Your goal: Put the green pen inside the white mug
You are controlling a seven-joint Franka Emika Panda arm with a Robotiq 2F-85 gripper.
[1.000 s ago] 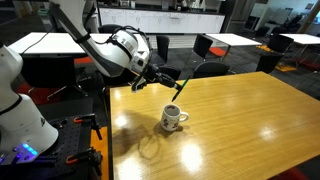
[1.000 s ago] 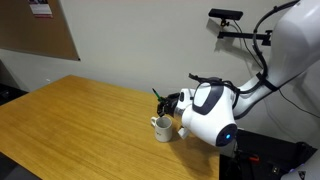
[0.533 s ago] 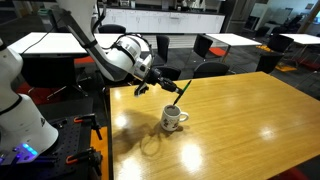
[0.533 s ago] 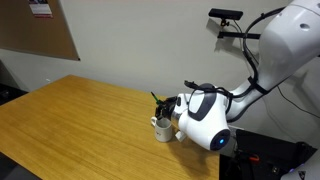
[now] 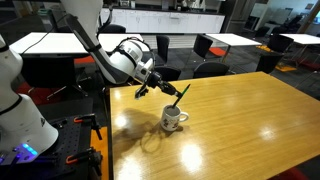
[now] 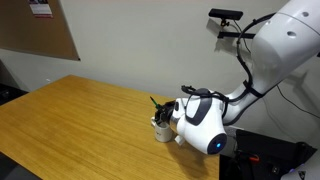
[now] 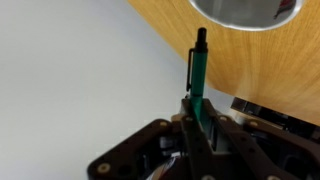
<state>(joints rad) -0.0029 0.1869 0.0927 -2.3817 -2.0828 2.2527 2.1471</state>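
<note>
The white mug (image 5: 173, 119) stands on the wooden table (image 5: 240, 120) near its edge. In the other exterior view (image 6: 159, 129) it is partly hidden behind my wrist. My gripper (image 5: 167, 85) is shut on the green pen (image 5: 181, 94) and holds it tilted with its lower end in the mug's mouth. The pen's dark end sticks up by the mug in an exterior view (image 6: 155, 102). In the wrist view the gripper (image 7: 200, 108) clamps the green pen (image 7: 198, 70), which points toward the mug's rim (image 7: 245, 14) at the top edge.
The table edge (image 5: 112, 110) runs close to the mug, with the robot base and a white arm housing (image 5: 20, 110) beyond it. Office tables and chairs (image 5: 210, 45) stand behind. A plain wall (image 6: 130, 40) backs the table.
The gripper has swung down and closer to the mug, so the pen now dips into the mug's opening. The mug has not moved.
</note>
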